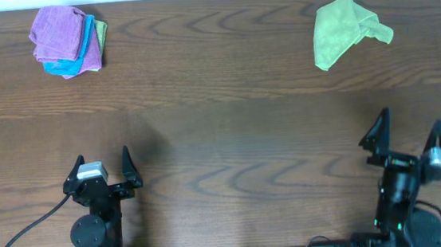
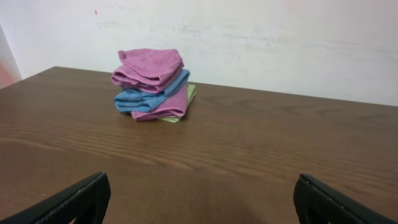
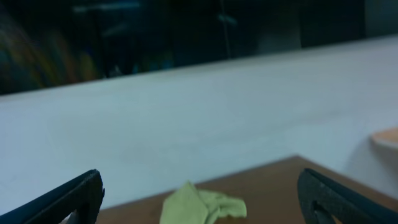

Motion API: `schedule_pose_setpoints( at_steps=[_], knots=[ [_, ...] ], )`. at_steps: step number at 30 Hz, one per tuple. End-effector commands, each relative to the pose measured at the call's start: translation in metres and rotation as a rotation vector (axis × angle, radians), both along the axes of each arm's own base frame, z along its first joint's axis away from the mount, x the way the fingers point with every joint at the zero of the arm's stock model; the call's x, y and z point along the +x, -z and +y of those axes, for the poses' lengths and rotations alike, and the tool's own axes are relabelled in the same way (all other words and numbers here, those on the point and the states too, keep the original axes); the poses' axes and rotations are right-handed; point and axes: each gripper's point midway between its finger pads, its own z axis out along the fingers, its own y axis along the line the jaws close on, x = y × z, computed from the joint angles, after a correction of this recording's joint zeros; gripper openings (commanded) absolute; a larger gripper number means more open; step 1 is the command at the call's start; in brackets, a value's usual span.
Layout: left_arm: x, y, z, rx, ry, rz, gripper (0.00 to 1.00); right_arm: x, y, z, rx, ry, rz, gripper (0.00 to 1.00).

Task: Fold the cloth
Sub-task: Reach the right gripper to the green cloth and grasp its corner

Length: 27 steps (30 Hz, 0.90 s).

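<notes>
The lime-green cloth (image 1: 346,29) lies crumpled at the far right of the wooden table; it also shows low in the right wrist view (image 3: 199,204), far ahead of the fingers. My right gripper (image 1: 409,133) is open and empty at the near right, well short of the cloth. My left gripper (image 1: 101,162) is open and empty at the near left; its fingertips frame bare table in the left wrist view (image 2: 199,199). No white tag shows on the cloth.
A pile of folded cloths (image 1: 67,40), purple and light-blue with a green edge under them, sits at the far left corner; it shows in the left wrist view (image 2: 152,84). A pale wall runs behind the table's far edge.
</notes>
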Motion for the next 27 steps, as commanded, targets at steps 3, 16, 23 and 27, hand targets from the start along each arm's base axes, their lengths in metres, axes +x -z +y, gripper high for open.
schedule_pose_setpoints(
  at_steps=[3,16,23,27],
  knots=[
    [-0.001,0.02,0.003,-0.001,-0.017,0.06,0.95,0.037,-0.003,-0.014,0.079,0.022,0.132,0.99],
    [-0.001,0.02,0.003,-0.001,-0.017,0.06,0.95,0.264,0.058,-0.014,0.178,-0.219,0.594,0.99],
    [-0.001,0.02,0.003,-0.001,-0.017,0.06,0.95,0.321,0.132,-0.01,0.318,-0.295,0.779,0.99],
    [-0.001,0.02,0.003,-0.001,-0.017,0.06,0.95,0.329,0.174,-0.021,0.429,-0.267,0.842,0.99]
  ],
)
